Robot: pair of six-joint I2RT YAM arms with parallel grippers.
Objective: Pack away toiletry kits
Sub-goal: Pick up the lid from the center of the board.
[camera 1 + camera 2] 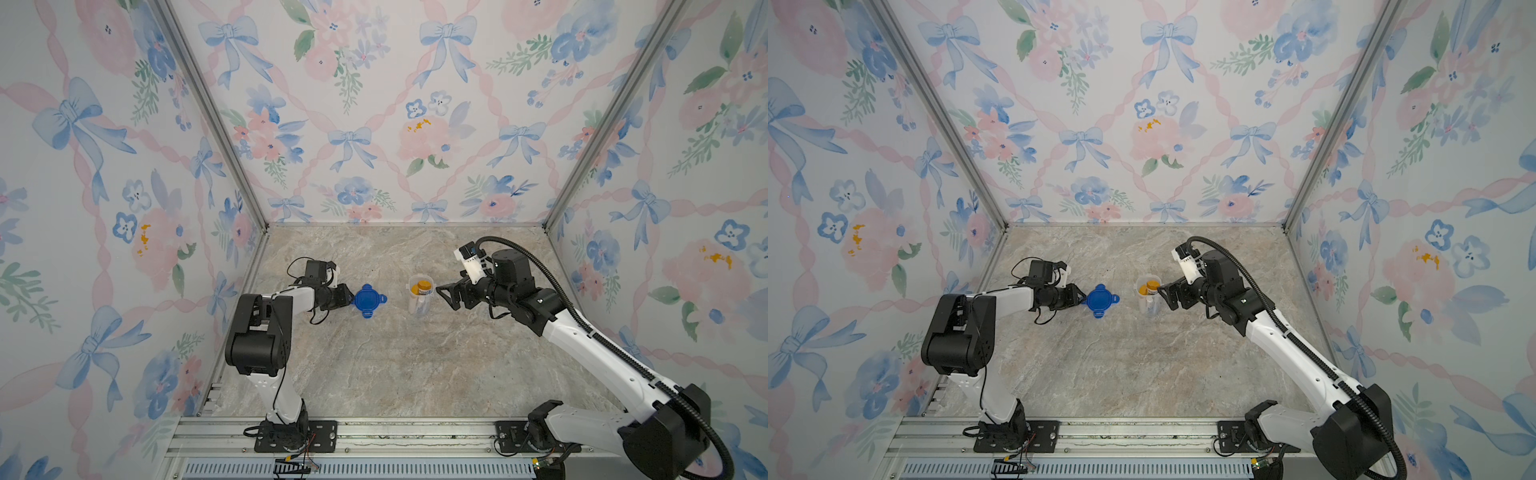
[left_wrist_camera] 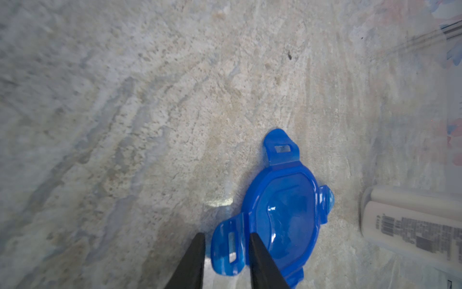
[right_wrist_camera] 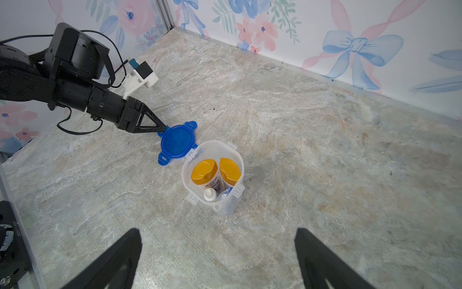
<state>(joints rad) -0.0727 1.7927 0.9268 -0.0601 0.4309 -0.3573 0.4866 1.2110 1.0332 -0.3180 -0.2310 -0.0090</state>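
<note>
The left gripper (image 2: 226,236) straddles one tab of the blue lid (image 2: 285,215), its jaws narrowed to either side of the tab. Whether they actually press it is unclear in the blurred wrist view. The lid lies flat on the table (image 1: 374,365). The right gripper (image 3: 217,231) hangs with jaws spread wide, and the clear cup (image 3: 226,210) stands upright ahead of them, untouched. Inside the cup stand the yellow-capped bottle (image 3: 203,171) and tube (image 3: 230,170), the toothpaste (image 3: 209,194) and, apparently, the toothbrush (image 3: 226,193).
</note>
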